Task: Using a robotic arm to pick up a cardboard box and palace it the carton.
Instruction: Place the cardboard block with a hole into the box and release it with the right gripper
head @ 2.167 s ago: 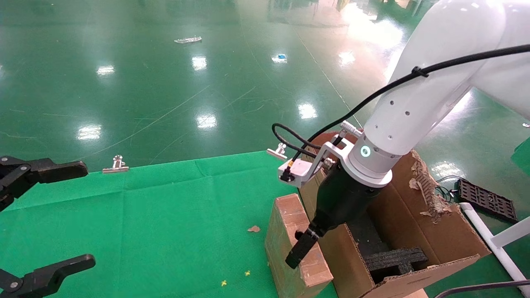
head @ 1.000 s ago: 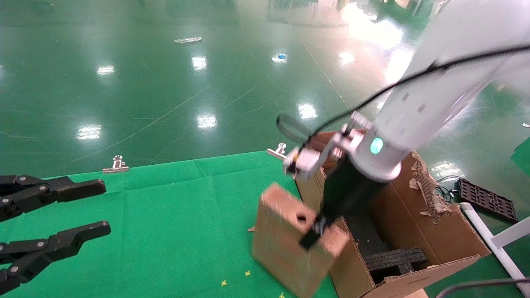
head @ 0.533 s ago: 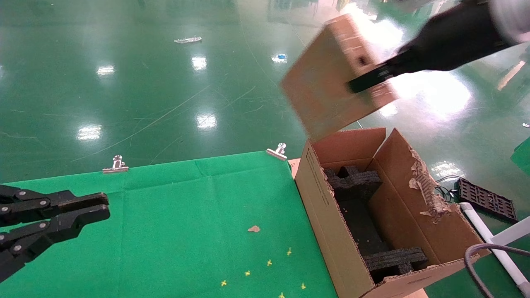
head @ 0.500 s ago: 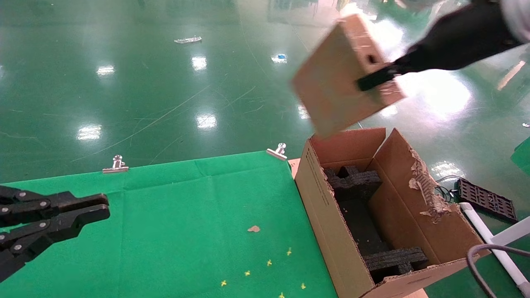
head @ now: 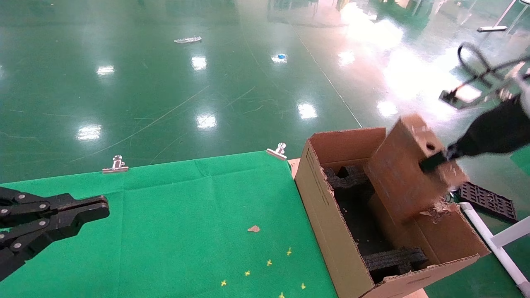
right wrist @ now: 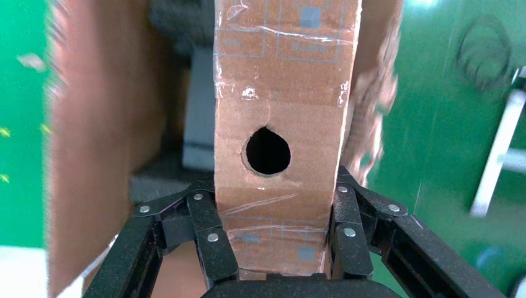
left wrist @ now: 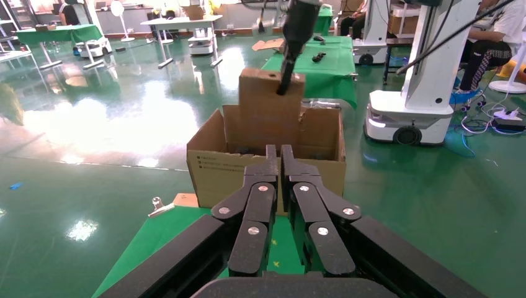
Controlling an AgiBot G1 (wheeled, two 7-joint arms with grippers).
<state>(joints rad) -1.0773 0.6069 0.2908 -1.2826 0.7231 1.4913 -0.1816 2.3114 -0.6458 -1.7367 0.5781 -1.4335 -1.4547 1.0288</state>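
Head view: right hand (head: 432,161) pinches the cardboard box (head: 408,174) by its narrow taped edge; box tilted, its lower end at the mouth of the carton (head: 331,223), over the far-right flap rather than squarely over the cavity; black foam blocks (head: 393,260) line the inside; left hand (head: 83,211) idle over the green bench (head: 174,215), fingers pressed together.

Left wrist view: left hand (left wrist: 279,162) pressed together, well apart from the carton (left wrist: 263,164); cardboard box (left wrist: 268,99) stands above the carton's rim, gripped from above.

Right wrist view: right hand (right wrist: 273,205) clamps both broad faces of the cardboard box (right wrist: 282,136), just below its round hole; carton interior shows beyond.

Judgement: the step is the lowering; level the box, centre it between the foam blocks, keep clear of the torn flap, then let go only once seated.
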